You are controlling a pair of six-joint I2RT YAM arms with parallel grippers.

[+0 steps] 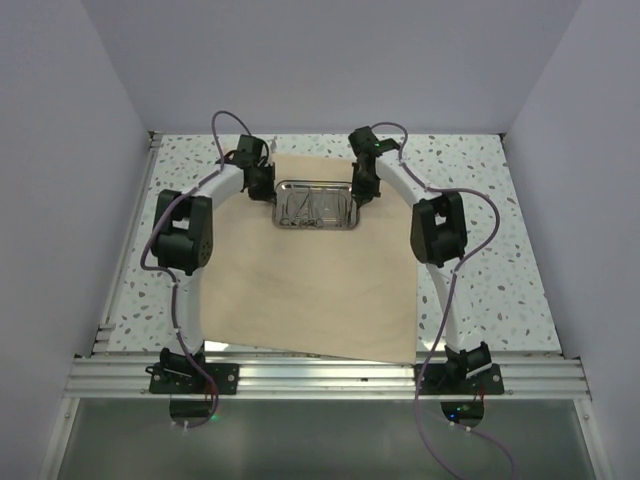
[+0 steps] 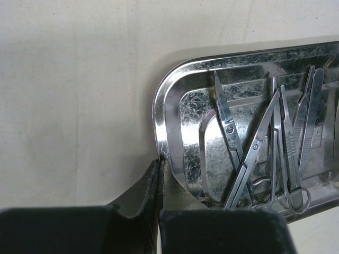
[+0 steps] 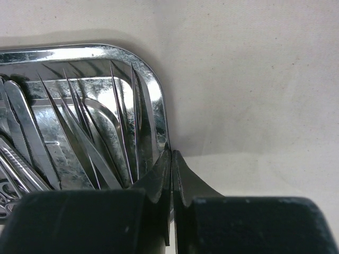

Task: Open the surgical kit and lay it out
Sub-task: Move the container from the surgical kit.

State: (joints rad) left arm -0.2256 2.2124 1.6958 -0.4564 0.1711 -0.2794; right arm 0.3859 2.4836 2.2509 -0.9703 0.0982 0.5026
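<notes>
Speckled table [image 1: 470,170] under flat-spread wrap [image 1: 300,290], tray [image 2: 238,55] parked near far edge with tools [image 1: 305,208] inside, left gripper [image 2: 159,164] and right gripper [image 3: 171,156] clamped on opposite end rims, likely for joint lift.

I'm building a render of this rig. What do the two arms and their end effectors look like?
The left arm and right arm match: white tubular links, chunky black joint housings, black base brackets. A thin purple cable loops along each. The left end effector and right end effector each have two matte black fingers tapering to thin tips. No markings show.
</notes>
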